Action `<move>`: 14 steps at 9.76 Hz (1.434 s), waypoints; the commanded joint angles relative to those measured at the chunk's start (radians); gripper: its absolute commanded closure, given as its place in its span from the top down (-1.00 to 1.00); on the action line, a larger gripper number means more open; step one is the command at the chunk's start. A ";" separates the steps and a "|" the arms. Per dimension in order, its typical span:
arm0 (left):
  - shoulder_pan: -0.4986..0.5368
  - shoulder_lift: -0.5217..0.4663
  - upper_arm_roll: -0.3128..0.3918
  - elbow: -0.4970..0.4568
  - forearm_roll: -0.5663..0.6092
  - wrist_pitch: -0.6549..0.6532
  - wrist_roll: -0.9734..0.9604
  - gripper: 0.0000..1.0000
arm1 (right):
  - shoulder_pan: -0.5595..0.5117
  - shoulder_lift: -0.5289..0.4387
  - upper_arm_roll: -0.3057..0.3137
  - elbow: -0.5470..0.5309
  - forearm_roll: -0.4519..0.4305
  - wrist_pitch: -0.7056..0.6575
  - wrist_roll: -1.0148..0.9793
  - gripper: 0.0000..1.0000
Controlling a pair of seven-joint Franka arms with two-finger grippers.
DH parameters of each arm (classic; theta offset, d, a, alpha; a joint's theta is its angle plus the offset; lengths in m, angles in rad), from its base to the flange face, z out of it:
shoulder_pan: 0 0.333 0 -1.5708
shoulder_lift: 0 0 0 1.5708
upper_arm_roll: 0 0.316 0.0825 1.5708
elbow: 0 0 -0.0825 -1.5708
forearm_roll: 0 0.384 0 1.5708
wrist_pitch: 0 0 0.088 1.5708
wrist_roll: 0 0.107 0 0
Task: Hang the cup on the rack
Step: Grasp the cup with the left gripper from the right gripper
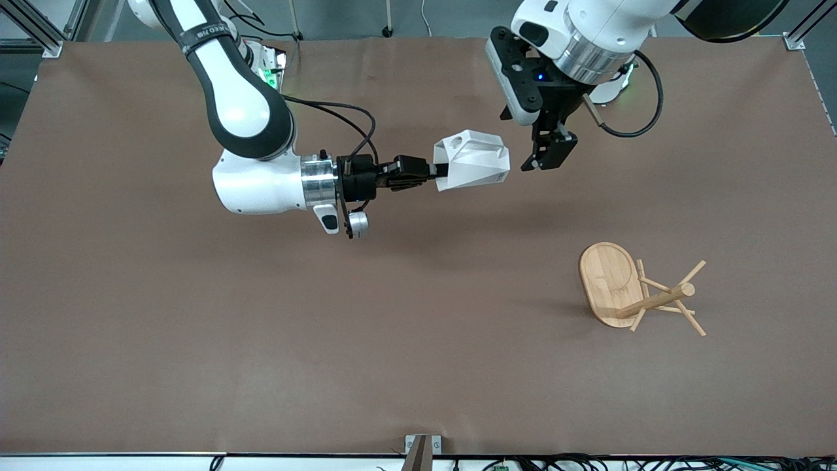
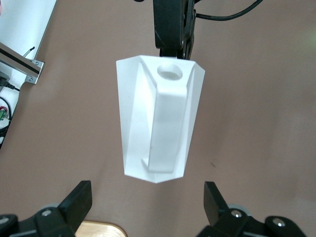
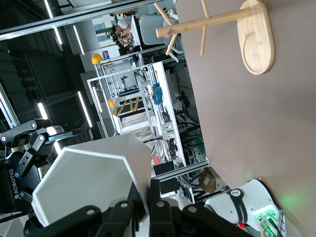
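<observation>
Cup held aloft, rack untouched.
We find the right gripper (image 1: 437,175) pinching the cup (image 1: 472,159) above the table (image 1: 196,340); the left gripper (image 1: 548,156) hangs spread just beside it; the rack (image 1: 628,288) stands near the left arm's end.

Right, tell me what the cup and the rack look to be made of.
The cup: matte white, probably plastic or 3D-printed, judging by its flat, sharp-edged facets without glaze shine; ceramic can't be excluded. The rack: light wood, likely bamboo, with pale strip grain on its oval base and a smooth, unpainted finish.
</observation>
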 commanded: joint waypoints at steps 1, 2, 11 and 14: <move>-0.018 0.035 -0.004 -0.025 -0.013 0.023 -0.027 1.00 | -0.016 0.001 0.020 0.009 0.025 -0.008 -0.015 -0.98; -0.024 0.046 -0.004 -0.025 -0.011 0.026 -0.042 1.00 | -0.016 0.001 0.020 0.009 0.025 -0.008 -0.015 -0.98; -0.067 0.112 -0.004 -0.033 0.047 0.081 -0.053 0.97 | -0.016 0.001 0.020 0.009 0.025 -0.008 -0.016 -0.96; -0.070 0.107 -0.004 -0.036 0.049 0.072 -0.053 0.53 | -0.016 0.001 0.022 0.009 0.025 -0.008 -0.018 -0.95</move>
